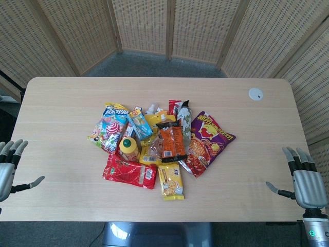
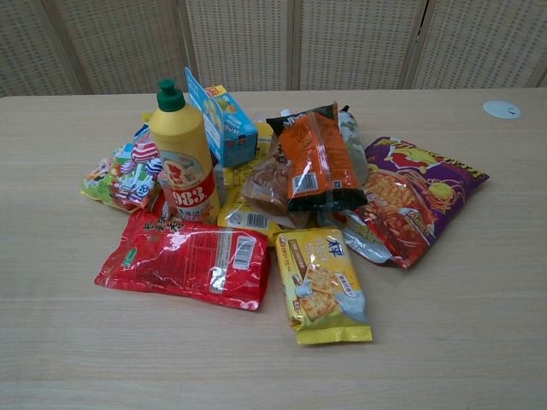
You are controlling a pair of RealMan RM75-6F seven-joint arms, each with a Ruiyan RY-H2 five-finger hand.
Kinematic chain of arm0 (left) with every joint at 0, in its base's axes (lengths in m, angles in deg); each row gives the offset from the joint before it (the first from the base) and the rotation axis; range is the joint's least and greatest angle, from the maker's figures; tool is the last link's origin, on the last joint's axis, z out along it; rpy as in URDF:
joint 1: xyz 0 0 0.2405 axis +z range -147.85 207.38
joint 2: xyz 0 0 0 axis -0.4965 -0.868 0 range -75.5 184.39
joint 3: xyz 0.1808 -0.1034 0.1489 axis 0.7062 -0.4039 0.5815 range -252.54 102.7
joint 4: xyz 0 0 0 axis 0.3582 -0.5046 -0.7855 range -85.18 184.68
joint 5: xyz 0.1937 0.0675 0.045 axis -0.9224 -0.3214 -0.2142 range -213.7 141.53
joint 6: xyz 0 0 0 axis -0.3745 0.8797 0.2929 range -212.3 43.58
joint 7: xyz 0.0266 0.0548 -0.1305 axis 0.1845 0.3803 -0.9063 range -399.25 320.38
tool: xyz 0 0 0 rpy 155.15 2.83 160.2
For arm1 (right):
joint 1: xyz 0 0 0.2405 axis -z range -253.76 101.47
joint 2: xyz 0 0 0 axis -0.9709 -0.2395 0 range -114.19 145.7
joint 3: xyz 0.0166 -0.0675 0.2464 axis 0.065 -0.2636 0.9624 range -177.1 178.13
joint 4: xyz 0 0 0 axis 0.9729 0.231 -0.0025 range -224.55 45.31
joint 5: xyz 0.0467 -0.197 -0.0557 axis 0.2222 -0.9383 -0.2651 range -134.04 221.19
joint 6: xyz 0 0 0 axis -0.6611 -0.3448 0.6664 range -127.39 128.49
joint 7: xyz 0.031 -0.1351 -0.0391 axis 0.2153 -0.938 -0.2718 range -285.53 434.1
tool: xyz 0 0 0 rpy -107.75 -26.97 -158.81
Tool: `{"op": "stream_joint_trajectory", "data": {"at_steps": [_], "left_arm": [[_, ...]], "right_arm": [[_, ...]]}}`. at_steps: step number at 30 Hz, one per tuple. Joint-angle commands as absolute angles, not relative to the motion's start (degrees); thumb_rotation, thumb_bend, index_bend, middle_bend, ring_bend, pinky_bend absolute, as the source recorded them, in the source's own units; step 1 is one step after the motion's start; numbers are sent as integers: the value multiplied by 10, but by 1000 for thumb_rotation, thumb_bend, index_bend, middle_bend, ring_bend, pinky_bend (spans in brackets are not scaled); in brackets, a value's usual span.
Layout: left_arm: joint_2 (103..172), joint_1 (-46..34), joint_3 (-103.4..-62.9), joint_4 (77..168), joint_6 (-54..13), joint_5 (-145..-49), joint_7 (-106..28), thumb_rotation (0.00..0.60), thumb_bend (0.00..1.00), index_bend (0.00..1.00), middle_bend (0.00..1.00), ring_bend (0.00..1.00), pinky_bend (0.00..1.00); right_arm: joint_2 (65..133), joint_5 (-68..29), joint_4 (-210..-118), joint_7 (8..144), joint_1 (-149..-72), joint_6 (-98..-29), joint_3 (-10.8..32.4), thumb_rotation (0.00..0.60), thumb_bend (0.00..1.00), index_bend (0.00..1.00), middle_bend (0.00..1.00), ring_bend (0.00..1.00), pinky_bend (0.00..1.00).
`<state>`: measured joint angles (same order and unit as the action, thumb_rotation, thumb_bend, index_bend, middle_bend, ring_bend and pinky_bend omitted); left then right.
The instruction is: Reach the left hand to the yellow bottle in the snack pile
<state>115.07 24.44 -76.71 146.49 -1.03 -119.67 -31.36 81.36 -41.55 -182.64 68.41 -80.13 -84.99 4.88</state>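
Note:
The yellow bottle has a green cap and a red label, and stands upright at the left front of the snack pile. My left hand hovers at the table's left edge, fingers spread, holding nothing, far left of the bottle. At the right edge my right hand is likewise spread and empty. Neither hand shows in the chest view.
Around the bottle lie a red packet, a blue box, a colourful bag, an orange bag, a purple chip bag and a yellow cracker pack. A white disc sits far right.

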Motion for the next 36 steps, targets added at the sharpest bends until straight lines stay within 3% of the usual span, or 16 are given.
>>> {"op": "stream_joint_trajectory", "data": {"at_steps": [1, 9, 20, 28, 36], "left_arm": [[1149, 248, -763, 1464, -6, -1201, -309, 304, 3, 0, 0, 0, 0], [1141, 243, -751, 1467, -17, -1228, -327, 303, 2, 0, 0, 0, 0], [1124, 145, -772, 1461, -119, -1270, -348, 303, 3, 0, 0, 0, 0], [1226, 80, -825, 1448, -161, -1217, -356, 298, 3, 0, 0, 0, 0], [1324, 56, -833, 1422, -175, -1175, -345, 290, 3, 0, 0, 0, 0]], "right_arm": [[814, -414, -1825, 685, -804, -848, 51, 399, 0, 0, 0, 0, 0], [815, -413, -1832, 703, -810, -840, 55, 402, 0, 0, 0, 0, 0], [816, -411, -1835, 712, -816, -831, 55, 399, 0, 0, 0, 0, 0], [816, -415, -1839, 712, -819, -830, 54, 401, 0, 0, 0, 0, 0], [812, -417, -1836, 720, -817, -829, 50, 400, 0, 0, 0, 0, 0]]}}
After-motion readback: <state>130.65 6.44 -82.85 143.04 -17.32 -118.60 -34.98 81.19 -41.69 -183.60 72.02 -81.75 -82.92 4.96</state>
